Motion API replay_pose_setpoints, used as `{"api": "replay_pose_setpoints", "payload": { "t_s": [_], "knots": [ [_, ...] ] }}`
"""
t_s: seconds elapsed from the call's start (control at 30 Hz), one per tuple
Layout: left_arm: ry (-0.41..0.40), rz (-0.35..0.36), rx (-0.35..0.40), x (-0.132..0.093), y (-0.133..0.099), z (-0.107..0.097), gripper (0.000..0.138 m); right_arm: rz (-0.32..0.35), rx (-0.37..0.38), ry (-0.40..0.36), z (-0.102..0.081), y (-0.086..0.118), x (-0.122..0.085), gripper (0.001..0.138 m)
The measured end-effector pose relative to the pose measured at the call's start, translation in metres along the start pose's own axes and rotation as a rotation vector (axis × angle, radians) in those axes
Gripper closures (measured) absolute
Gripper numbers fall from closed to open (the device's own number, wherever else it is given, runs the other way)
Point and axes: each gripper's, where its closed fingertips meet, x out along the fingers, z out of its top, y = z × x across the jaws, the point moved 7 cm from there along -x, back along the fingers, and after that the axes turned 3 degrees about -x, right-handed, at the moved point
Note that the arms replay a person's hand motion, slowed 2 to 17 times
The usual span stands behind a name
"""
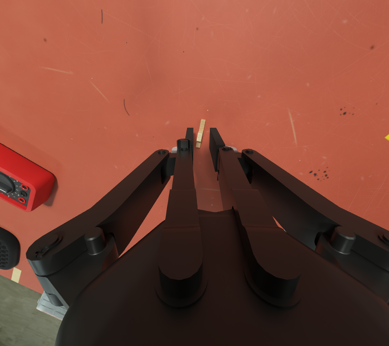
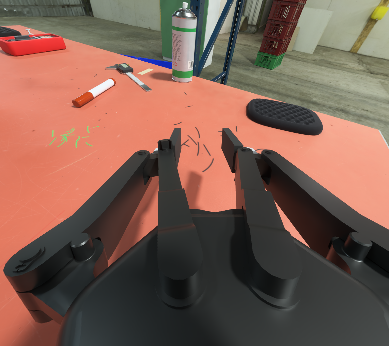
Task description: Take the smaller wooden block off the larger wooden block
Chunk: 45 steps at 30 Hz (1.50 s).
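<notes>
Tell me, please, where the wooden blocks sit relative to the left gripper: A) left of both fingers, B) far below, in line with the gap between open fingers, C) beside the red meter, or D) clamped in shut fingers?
B: the blocks lie on the table, seen through the left gripper gap, untouched.

Matte black two-finger claws, one on each arm

The left claw (image 1: 201, 131) and right claw (image 2: 201, 132) share flat rectangular fingertips (image 2: 230, 143), long curved linkage bars, round pivot pins, small silver collars at the fingertip joints, and a broad rounded black base.
</notes>
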Motion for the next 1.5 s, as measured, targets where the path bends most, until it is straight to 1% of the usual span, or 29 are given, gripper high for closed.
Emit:
{"api": "replay_pose_setpoints", "payload": {
  "t_s": [0.23,0.47,0.6,1.03,1.5],
  "knots": [
    [-0.003,0.012,0.033,0.004,0.002,-0.001,0.116,0.000,-0.004,0.002,0.000,0.000,0.000,0.087],
    [0.014,0.033,0.084,0.009,0.003,-0.002,0.116,0.000,0.000,0.002,0.000,0.000,0.000,0.087],
    [0.026,0.031,0.105,0.011,0.002,-0.003,0.116,0.004,0.005,0.002,0.000,0.000,0.001,0.087],
    [0.069,0.033,0.144,0.016,0.002,-0.003,0.114,0.003,0.012,0.001,0.000,-0.002,0.000,0.087],
    [0.109,0.036,0.168,0.019,0.002,0.000,0.115,0.001,0.009,0.005,-0.001,-0.003,0.001,0.087]
  ]
}}
